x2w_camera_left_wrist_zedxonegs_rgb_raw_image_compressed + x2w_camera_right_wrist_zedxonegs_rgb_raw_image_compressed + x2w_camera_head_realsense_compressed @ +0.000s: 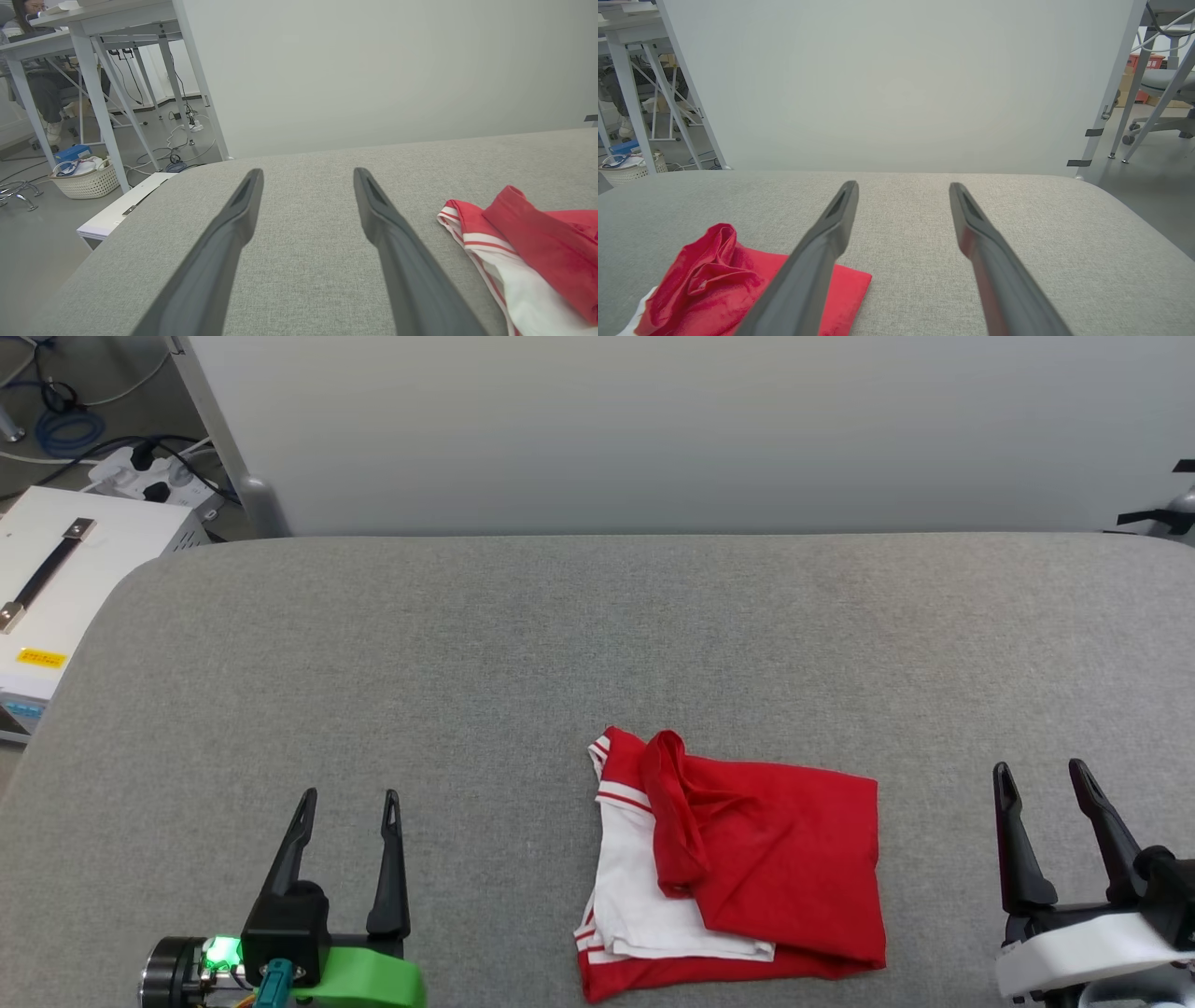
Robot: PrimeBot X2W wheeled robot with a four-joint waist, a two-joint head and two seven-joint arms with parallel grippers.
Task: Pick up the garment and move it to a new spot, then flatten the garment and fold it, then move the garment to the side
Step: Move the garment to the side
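Red jersey-style garment with white sleeves and striped trim (775, 859), loosely folded to a near-square bundle with no marked long axis, lies on the grey fabric-covered table (467, 644). It is just left of the right gripper (1040, 768), the nearer, and farther right of the left gripper (350, 795). Both grippers hover well above the table with fingers pointing forward, jaws spread and empty.

1. A grey woven-fabric tabletop with rounded corners (523, 635) spans the head view. A plain pale-grey upright panel (672, 429) stands along its far edge.
2. Beyond the table's left corner sits a white box with a black strap handle and a yellow label (103, 551). A white power strip with black plugs (154, 478) and a coiled blue cable (67, 429) lie on the floor near it.
3. In the left wrist view, a cream woven basket (88, 182) sits beside a leg of a white metal-framed desk (98, 93), where a seated person (42, 79) is.
4. In the right wrist view, a grey office chair on castors (1164, 81) stands before a red carton (1139, 63).
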